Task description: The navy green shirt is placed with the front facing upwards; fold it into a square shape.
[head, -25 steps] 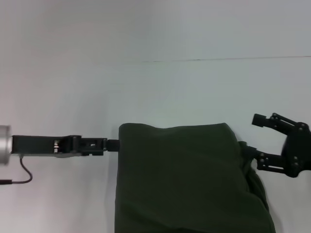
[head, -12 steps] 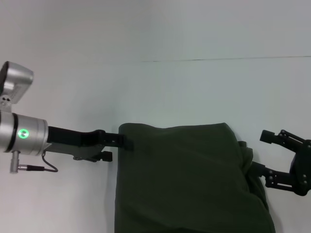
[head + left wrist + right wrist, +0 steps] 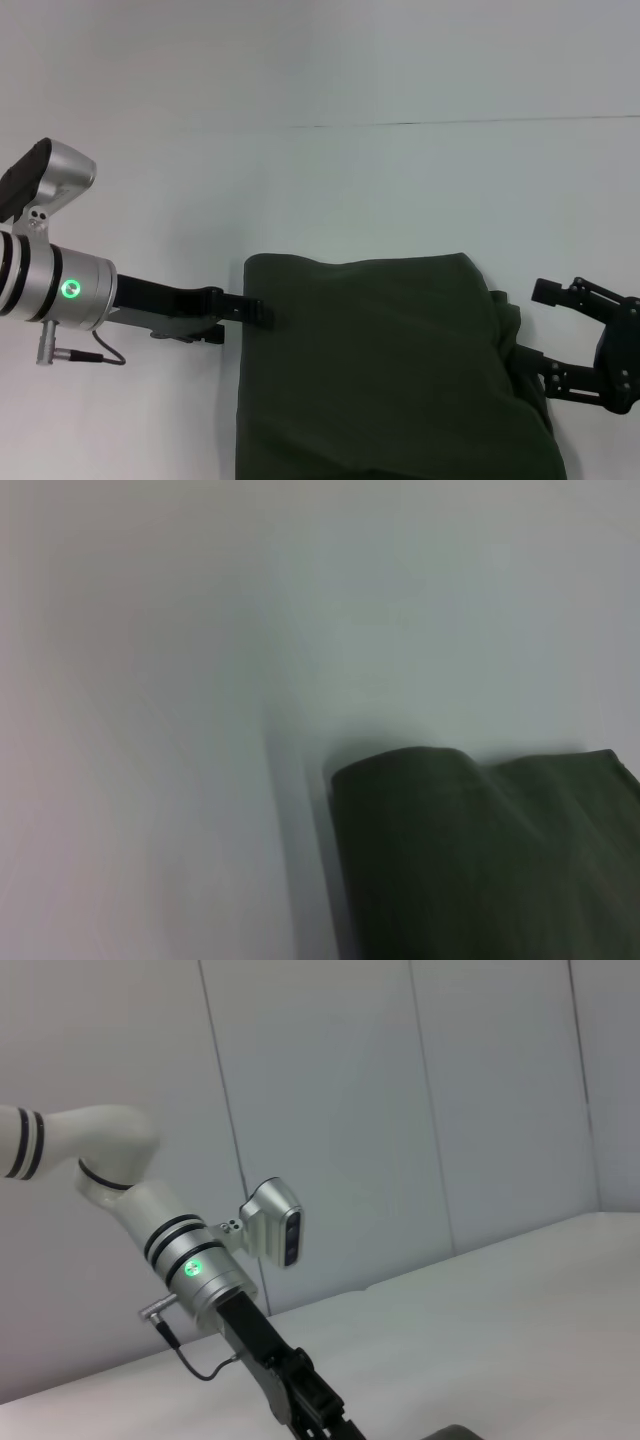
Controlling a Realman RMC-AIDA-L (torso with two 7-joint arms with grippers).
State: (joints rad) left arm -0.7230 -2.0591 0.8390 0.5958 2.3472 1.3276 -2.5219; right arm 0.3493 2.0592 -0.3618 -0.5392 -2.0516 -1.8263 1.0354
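The navy green shirt lies on the white table toward its near edge, already doubled into a broad panel with only plain green cloth facing up; no print shows. Its far edge is a rounded fold, its left edge runs fairly straight toward the near edge, and along its right side the cloth bunches in loose ridges that spill past the panel's outline. That untidy side is probably why it does not read as a square yet.

The left gripper reaches in low and nearly flat from the table's left side, its tips at the shirt's far-left corner, right on the hem. That is where you would go to catch a corner or press a fold line, but I cannot tell whether the fingers are apart or closed, or whether any cloth is between them. The left wrist view shows only the rolled fold of the shirt and bare table beside it.

The right gripper sits at the shirt's right side near the table's right edge, fingers spread apart, one raised above the table, the other low against the bunched cloth. It holds nothing. My guess is that it stands ready to gather that crumpled edge inward
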